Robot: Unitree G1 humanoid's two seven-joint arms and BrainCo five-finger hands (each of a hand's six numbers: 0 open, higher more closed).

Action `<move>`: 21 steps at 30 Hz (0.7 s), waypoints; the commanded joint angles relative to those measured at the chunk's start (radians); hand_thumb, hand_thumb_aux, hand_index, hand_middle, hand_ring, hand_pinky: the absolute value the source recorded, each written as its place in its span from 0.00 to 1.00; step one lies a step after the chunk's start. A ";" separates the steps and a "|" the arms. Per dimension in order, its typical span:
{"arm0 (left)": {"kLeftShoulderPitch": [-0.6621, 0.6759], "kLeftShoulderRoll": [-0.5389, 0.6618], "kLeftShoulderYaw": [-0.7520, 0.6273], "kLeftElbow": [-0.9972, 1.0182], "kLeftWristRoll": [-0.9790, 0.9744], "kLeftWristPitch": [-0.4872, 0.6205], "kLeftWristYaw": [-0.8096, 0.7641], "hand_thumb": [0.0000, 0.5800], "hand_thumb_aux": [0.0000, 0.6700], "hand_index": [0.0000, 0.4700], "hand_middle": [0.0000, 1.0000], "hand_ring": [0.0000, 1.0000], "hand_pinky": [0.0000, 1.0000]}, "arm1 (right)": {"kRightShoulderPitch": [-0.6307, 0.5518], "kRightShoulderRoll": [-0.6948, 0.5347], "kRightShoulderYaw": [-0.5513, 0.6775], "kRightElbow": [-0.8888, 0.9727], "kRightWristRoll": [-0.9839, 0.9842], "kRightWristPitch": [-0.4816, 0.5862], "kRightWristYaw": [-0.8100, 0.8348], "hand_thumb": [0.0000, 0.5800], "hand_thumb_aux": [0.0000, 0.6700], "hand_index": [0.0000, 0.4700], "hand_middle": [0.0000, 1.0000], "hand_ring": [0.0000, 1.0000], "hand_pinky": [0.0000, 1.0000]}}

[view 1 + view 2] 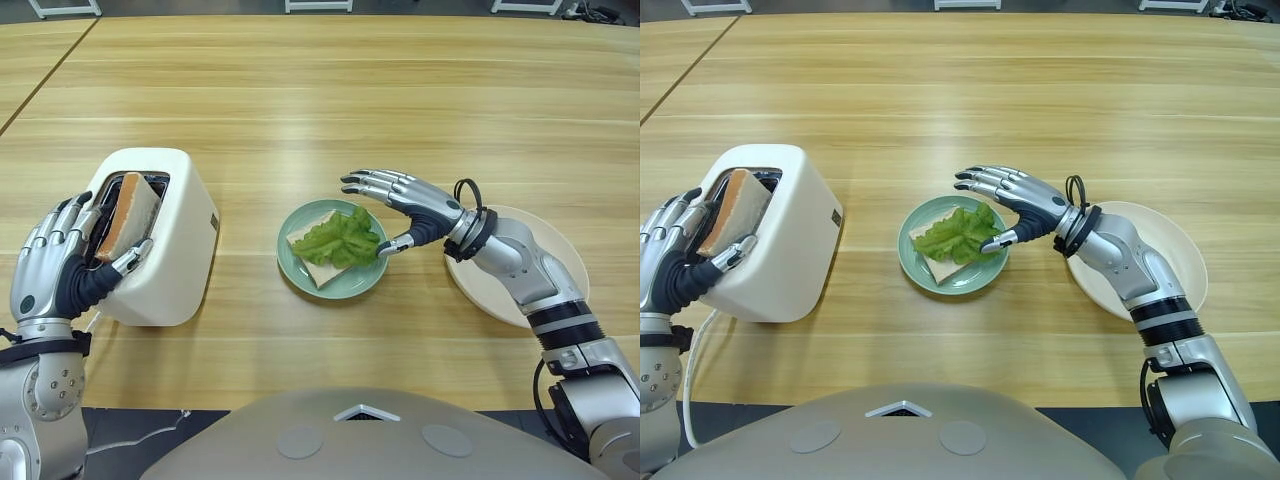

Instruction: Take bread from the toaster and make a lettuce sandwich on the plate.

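Left hand, far left of the green plate: fingers open around the toaster slice. The slice sticks up, tilted, out of the toaster, which is also left of the green plate.

Risks we see here:
- The slice snags in the slot and the pull lifts or tips the toaster.
- Too hard a squeeze crumbles the slice.
- A weak pinch drops it on the tabletop short of the green plate.

On the green plate: bottom slice with lettuce on top, bunched toward the right rim.

Right hand hovers over the green plate's right edge, fingers apart, holding nothing, thumb tip at the lettuce. We judge that a careless pull-away drags the lettuce off. Parked there, it blocks the incoming slice.

White dish, right of the green plate, under the right forearm: could get nudged.
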 commanded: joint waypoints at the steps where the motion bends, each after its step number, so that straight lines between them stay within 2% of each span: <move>1: 0.006 -0.006 -0.006 0.022 -0.029 -0.011 -0.005 1.00 1.00 1.00 0.00 0.00 0.00 | 0.010 -0.010 -0.009 0.003 -0.009 0.004 0.006 0.00 0.00 0.00 0.00 0.00 0.00; 9: -0.062 0.028 0.123 0.007 -0.119 -0.105 0.102 1.00 1.00 1.00 0.00 0.00 0.00 | 0.022 0.000 -0.013 0.005 -0.025 0.008 -0.006 0.00 0.00 0.00 0.00 0.00 0.00; 13: -0.190 0.098 0.194 -0.057 -0.143 -0.114 0.109 1.00 1.00 1.00 0.00 0.00 0.00 | 0.035 -0.002 -0.041 0.007 -0.019 0.020 -0.029 0.00 0.00 0.00 0.00 0.00 0.00; 16: -0.330 0.142 0.121 -0.109 -0.131 -0.107 0.075 1.00 1.00 1.00 0.00 0.00 0.00 | 0.046 -0.006 -0.064 0.008 -0.012 0.028 -0.043 0.00 0.00 0.00 0.00 0.00 0.00; 21: -0.534 0.113 -0.177 -0.081 -0.062 -0.131 0.020 1.00 1.00 1.00 0.00 0.00 0.00 | 0.052 -0.009 -0.100 0.022 0.003 0.039 -0.062 0.00 0.00 0.00 0.00 0.00 0.00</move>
